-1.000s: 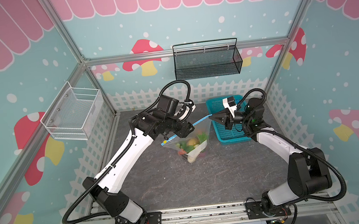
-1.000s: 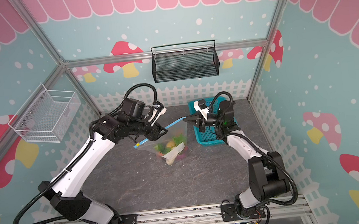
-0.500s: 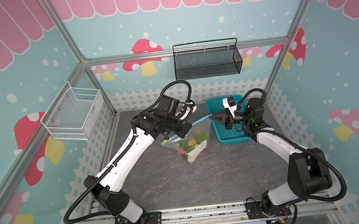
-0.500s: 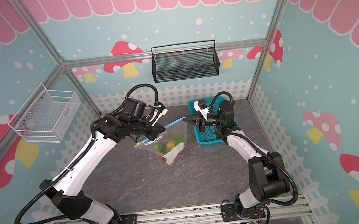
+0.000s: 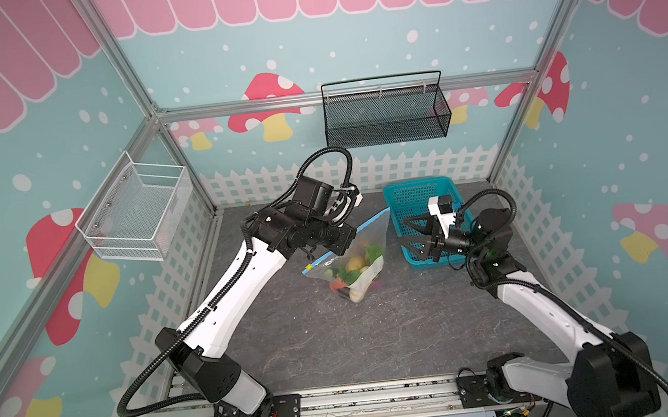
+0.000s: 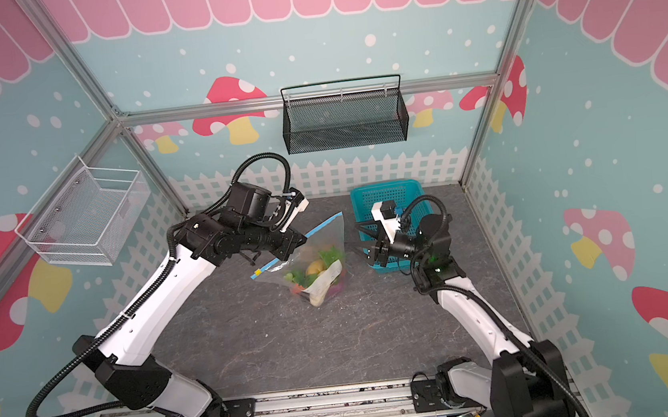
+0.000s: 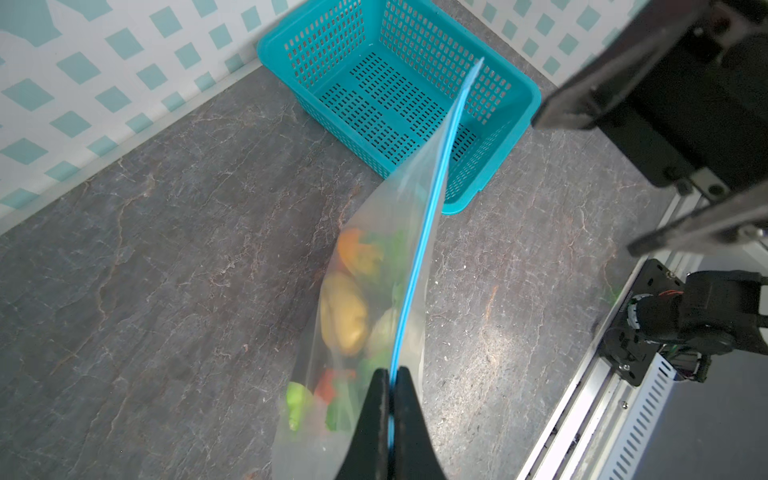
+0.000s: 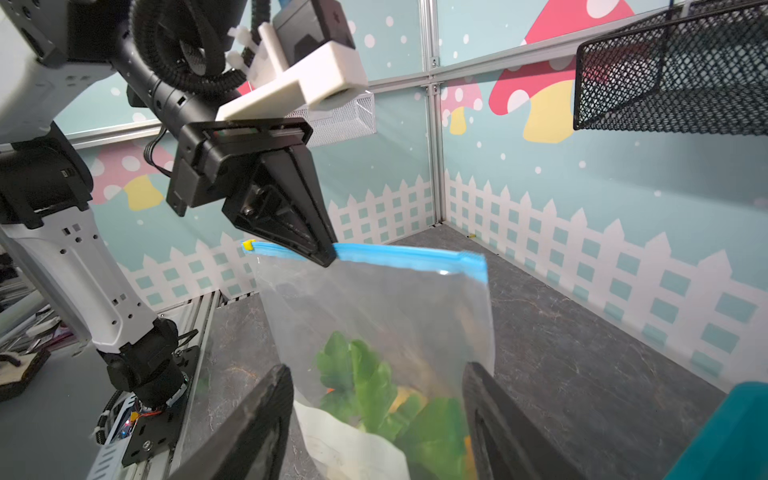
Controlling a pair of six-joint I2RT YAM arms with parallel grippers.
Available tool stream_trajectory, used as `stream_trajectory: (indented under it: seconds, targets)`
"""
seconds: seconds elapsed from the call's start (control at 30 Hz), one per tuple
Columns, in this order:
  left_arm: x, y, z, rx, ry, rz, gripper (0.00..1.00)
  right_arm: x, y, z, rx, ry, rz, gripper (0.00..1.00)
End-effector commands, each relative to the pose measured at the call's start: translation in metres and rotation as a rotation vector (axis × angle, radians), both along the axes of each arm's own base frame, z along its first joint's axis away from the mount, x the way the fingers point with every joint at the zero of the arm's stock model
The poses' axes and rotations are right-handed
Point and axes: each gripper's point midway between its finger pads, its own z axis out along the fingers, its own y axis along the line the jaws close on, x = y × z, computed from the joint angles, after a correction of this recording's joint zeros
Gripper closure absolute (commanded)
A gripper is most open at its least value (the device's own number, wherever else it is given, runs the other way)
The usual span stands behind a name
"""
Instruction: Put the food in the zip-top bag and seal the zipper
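Note:
The zip-top bag (image 5: 369,241) (image 6: 329,239) hangs above the dark tabletop. Its lower corner, with the food (image 5: 354,264) (image 7: 345,316) (image 8: 365,382) and a white label (image 8: 345,440), hangs clear of the table. The zipper (image 5: 371,222) (image 7: 432,199) (image 8: 399,253) runs along the top, with the yellow slider (image 5: 308,267) (image 8: 248,245) at the left end. My left gripper (image 5: 342,246) (image 7: 390,374) is shut on the zipper near the slider. My right gripper (image 5: 404,236) (image 8: 376,370) stands open just right of the bag, holding nothing.
A turquoise lattice basket (image 5: 413,183) (image 7: 536,99) sits at the back right, just behind my right gripper. A black mesh basket (image 5: 384,121) hangs on the back wall and a white wire basket (image 5: 136,214) on the left wall. White fence panels edge the table.
My right gripper has opened and let go of the bag's right corner. My left gripper has shut on the zipper strip, and the bag now hangs from it alone.

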Motion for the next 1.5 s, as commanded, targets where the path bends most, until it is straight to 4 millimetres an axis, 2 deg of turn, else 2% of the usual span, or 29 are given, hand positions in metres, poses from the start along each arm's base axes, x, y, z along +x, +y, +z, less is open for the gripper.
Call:
stream_trajectory:
  seconds: [0.0,0.17,0.3,0.6,0.77,0.87,0.97,1.27,1.47]
  targets:
    - [-0.007,-0.007,0.035,-0.116,-0.011,0.031,1.00,-0.003,-0.006,-0.021,-0.011,0.085,-0.101,0.31]
    - [-0.008,-0.013,0.046,-0.183,0.013,0.087,1.00,-0.013,-0.012,-0.038,-0.010,0.141,-0.150,0.34]
    - [-0.001,-0.006,0.053,-0.229,0.027,0.199,1.00,-0.011,-0.016,-0.051,-0.027,0.157,-0.187,0.35]
    - [0.012,0.016,0.055,-0.306,0.057,0.463,1.00,-0.002,-0.016,-0.057,-0.019,0.096,-0.209,0.35]
    - [0.015,0.016,0.057,-0.366,0.098,0.571,1.00,0.005,-0.016,-0.053,-0.015,0.094,-0.220,0.36]
    - [0.016,0.009,0.056,-0.399,0.133,0.600,1.00,0.007,-0.019,-0.049,-0.020,0.075,-0.251,0.36]
    - [0.014,-0.008,0.055,-0.421,0.153,0.558,1.00,0.013,-0.024,-0.050,-0.044,0.046,-0.294,0.35]
    - [0.013,-0.024,0.058,-0.482,0.163,0.577,1.00,0.024,-0.033,-0.054,-0.059,0.047,-0.366,0.35]
    - [0.017,-0.042,0.063,-0.561,0.190,0.588,1.00,0.026,-0.043,-0.049,-0.067,0.027,-0.434,0.35]
